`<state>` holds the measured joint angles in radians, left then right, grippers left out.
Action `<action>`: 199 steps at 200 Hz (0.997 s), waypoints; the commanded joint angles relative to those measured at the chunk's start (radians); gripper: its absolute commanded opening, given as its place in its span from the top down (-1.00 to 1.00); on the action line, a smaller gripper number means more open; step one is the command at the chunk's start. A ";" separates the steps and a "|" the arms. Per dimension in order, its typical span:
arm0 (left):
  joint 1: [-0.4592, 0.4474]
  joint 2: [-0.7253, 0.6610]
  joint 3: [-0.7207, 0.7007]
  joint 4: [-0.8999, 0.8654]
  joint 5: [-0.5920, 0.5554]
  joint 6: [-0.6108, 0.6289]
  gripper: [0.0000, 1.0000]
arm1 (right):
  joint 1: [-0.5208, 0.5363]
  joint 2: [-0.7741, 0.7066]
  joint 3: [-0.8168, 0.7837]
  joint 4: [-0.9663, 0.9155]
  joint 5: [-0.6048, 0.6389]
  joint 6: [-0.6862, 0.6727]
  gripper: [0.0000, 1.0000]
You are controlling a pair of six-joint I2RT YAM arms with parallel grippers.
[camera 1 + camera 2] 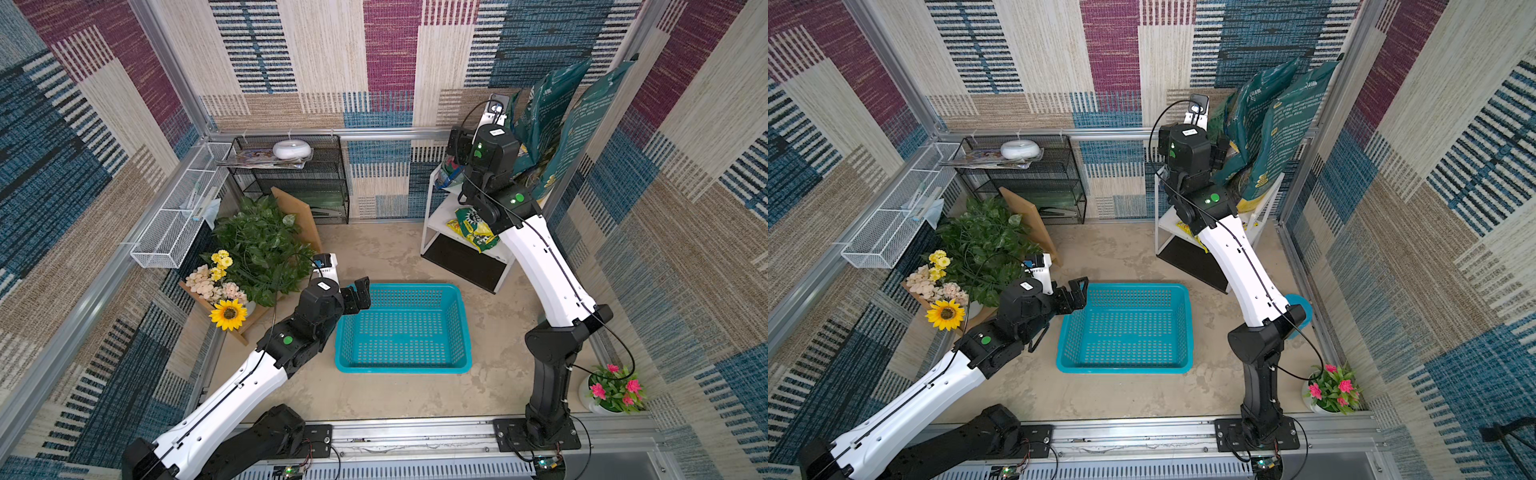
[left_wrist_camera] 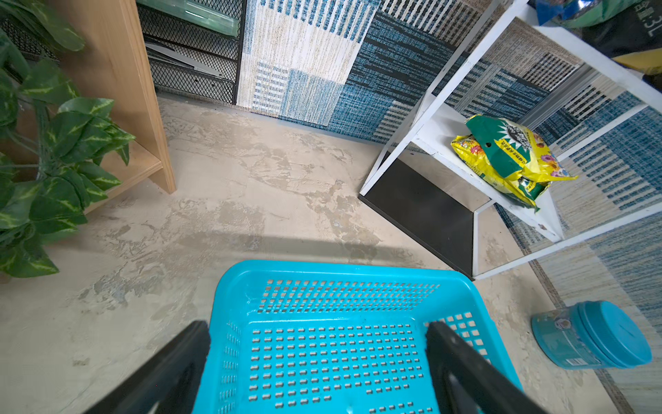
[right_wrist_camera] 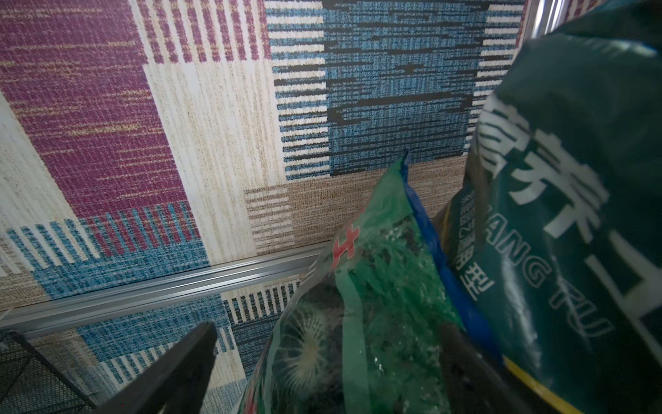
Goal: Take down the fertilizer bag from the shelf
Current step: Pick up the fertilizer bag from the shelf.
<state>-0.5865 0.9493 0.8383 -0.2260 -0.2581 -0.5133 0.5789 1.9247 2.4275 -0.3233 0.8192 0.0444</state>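
Bags (image 1: 544, 112) (five visible) on two-tier shelf (image 1: 440, 218)

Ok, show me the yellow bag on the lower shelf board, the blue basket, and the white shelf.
yellow bag (image 2: 503, 156): left wrist view, on its green front panel.
blue basket (image 1: 403, 368): a top view, on its near rim.
white shelf (image 2: 436, 131): left wrist view, on the bare part of its lower board.
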 commanded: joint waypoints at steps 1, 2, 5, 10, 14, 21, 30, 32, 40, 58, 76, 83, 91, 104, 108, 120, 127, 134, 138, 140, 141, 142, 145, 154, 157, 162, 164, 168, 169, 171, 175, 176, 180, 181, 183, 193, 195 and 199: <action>0.001 -0.001 0.005 0.016 -0.010 0.011 -0.96 | 0.008 -0.058 -0.060 0.018 -0.037 0.062 -0.99; 0.001 -0.001 0.005 0.016 -0.009 0.011 -0.96 | 0.010 -0.066 -0.075 0.026 -0.031 0.064 -0.99; 0.001 -0.001 0.004 0.016 -0.008 0.010 -0.96 | 0.012 -0.075 -0.091 0.035 -0.027 0.064 -1.00; 0.001 0.001 0.007 0.015 -0.007 0.011 -0.96 | 0.019 -0.099 -0.127 0.059 -0.015 0.064 -1.00; 0.001 0.003 0.007 0.016 -0.005 0.010 -0.96 | 0.024 -0.118 -0.156 0.077 -0.008 0.065 -1.00; 0.001 0.005 0.008 0.016 -0.003 0.012 -0.96 | 0.035 -0.149 -0.202 0.101 0.001 0.068 -0.99; 0.001 0.004 0.008 0.015 -0.003 0.012 -0.96 | 0.052 -0.182 -0.247 0.121 0.019 0.071 -0.99; 0.001 0.003 0.008 0.014 -0.003 0.012 -0.96 | 0.054 -0.190 -0.263 0.128 0.025 0.071 -0.99; 0.001 0.002 0.007 0.015 -0.004 0.013 -0.97 | 0.066 -0.212 -0.299 0.144 0.045 0.070 -0.98; 0.001 -0.003 0.004 0.015 -0.007 0.014 -0.97 | 0.068 -0.237 -0.354 0.163 0.065 0.076 -0.98; -0.001 -0.007 0.001 0.013 -0.013 0.013 -0.97 | 0.062 -0.226 -0.364 0.179 0.060 0.060 -0.98; 0.000 -0.007 -0.002 0.014 -0.013 0.013 -0.97 | 0.056 -0.206 -0.339 0.160 0.047 0.066 -0.98; 0.000 -0.007 -0.002 0.014 -0.015 0.013 -0.97 | 0.045 -0.170 -0.283 0.106 0.034 0.090 -0.98; 0.000 -0.006 -0.002 0.016 -0.014 0.015 -0.97 | 0.013 -0.092 -0.158 0.014 0.005 0.139 -0.98; -0.001 -0.003 -0.002 0.015 -0.014 0.015 -0.98 | 0.005 -0.069 -0.123 -0.007 0.003 0.145 -0.98; 0.000 -0.002 0.002 0.011 -0.014 0.016 -0.97 | -0.006 -0.014 -0.039 -0.025 0.005 0.122 -0.98; 0.000 -0.004 0.003 0.010 -0.013 0.016 -0.98 | -0.007 0.008 -0.011 -0.007 0.009 0.087 -0.98; -0.001 -0.004 0.004 0.011 -0.012 0.015 -0.97 | -0.007 0.026 0.008 0.016 0.013 0.056 -0.98; 0.000 -0.005 0.004 0.012 -0.009 0.015 -0.97 | -0.005 0.035 0.018 0.026 0.017 0.043 -0.98; -0.001 -0.005 0.003 0.013 -0.009 0.015 -0.98 | -0.008 0.041 0.024 0.030 0.020 0.037 -0.98; -0.001 -0.006 0.004 0.013 -0.008 0.016 -0.98 | -0.008 0.043 0.027 0.033 0.021 0.034 -0.98; -0.001 -0.006 0.004 0.013 -0.008 0.015 -0.98 | -0.008 0.045 0.029 0.036 0.022 0.031 -0.98; -0.001 -0.006 0.004 0.014 -0.006 0.016 -0.98 | -0.009 0.052 0.037 0.043 0.026 0.022 -0.99; -0.001 -0.004 0.004 0.017 -0.005 0.015 -0.97 | -0.015 0.073 0.061 0.059 0.031 0.002 -0.99; -0.001 -0.003 0.004 0.016 -0.004 0.015 -0.97 | -0.016 0.080 0.068 0.062 0.031 -0.004 -0.96; -0.001 -0.003 0.004 0.016 -0.004 0.014 -0.97 | -0.020 0.091 0.082 0.066 0.031 -0.014 -0.85; -0.001 -0.002 0.005 0.017 -0.002 0.014 -0.98 | -0.021 0.096 0.087 0.068 0.032 -0.019 -0.80; -0.001 -0.001 0.005 0.018 -0.001 0.015 -0.98 | -0.023 0.106 0.096 0.071 0.035 -0.028 -0.70; -0.001 0.000 0.005 0.018 -0.001 0.015 -0.97 | -0.024 0.108 0.098 0.072 0.035 -0.031 -0.65; -0.001 -0.001 0.004 0.017 -0.001 0.015 -0.97 | -0.025 0.111 0.103 0.074 0.036 -0.035 -0.58; -0.001 0.001 0.006 0.017 -0.001 0.015 -0.97 | -0.028 0.117 0.110 0.078 0.036 -0.043 -0.24; -0.001 0.001 0.006 0.017 -0.001 0.015 -0.98 | -0.028 0.119 0.110 0.079 0.035 -0.045 -0.16; -0.001 0.002 0.007 0.017 -0.001 0.015 -0.98 | -0.028 0.123 0.113 0.086 0.035 -0.057 0.13; -0.001 0.002 0.007 0.017 -0.001 0.015 -0.97 | -0.028 0.124 0.113 0.088 0.035 -0.058 0.19; -0.001 0.003 0.007 0.017 -0.001 0.015 -0.98 | -0.027 0.125 0.113 0.091 0.034 -0.063 0.29; -0.001 0.004 0.007 0.017 -0.001 0.016 -0.98 | -0.028 0.129 0.110 0.101 0.030 -0.078 0.66; -0.001 0.005 0.007 0.017 -0.001 0.017 -0.98 | -0.027 0.131 0.110 0.103 0.028 -0.080 0.70; -0.001 0.005 0.007 0.019 -0.003 0.016 -0.98 | -0.028 0.132 0.110 0.105 0.024 -0.084 0.77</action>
<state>-0.5877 0.9508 0.8387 -0.2256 -0.2573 -0.5087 0.5488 2.0472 2.5278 -0.2752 0.8494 0.0242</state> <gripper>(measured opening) 0.988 0.462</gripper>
